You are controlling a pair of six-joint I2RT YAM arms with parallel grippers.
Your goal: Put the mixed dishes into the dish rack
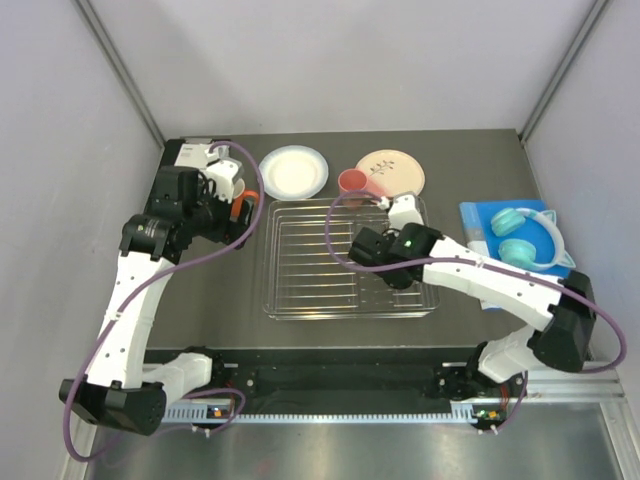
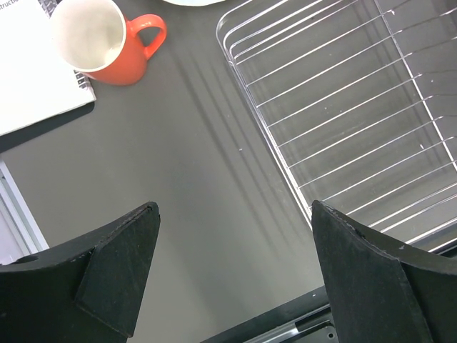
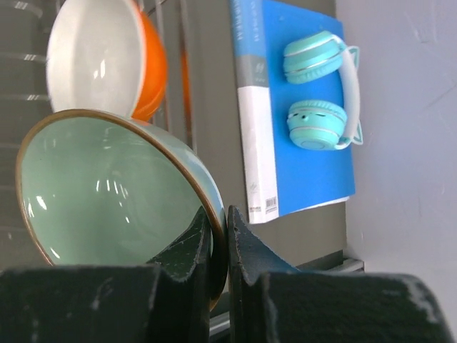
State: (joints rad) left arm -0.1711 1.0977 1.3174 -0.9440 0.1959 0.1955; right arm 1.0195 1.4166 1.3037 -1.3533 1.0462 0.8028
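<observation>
Glossy mint-green bowl (image 3: 107,193), shiny metal dish rack (image 1: 350,314)

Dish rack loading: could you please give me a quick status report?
Left gripper open over table, mug ahead. Right gripper shut on mint-green bowl rim, over the dish rack. Orange bowl close beside it.
</observation>
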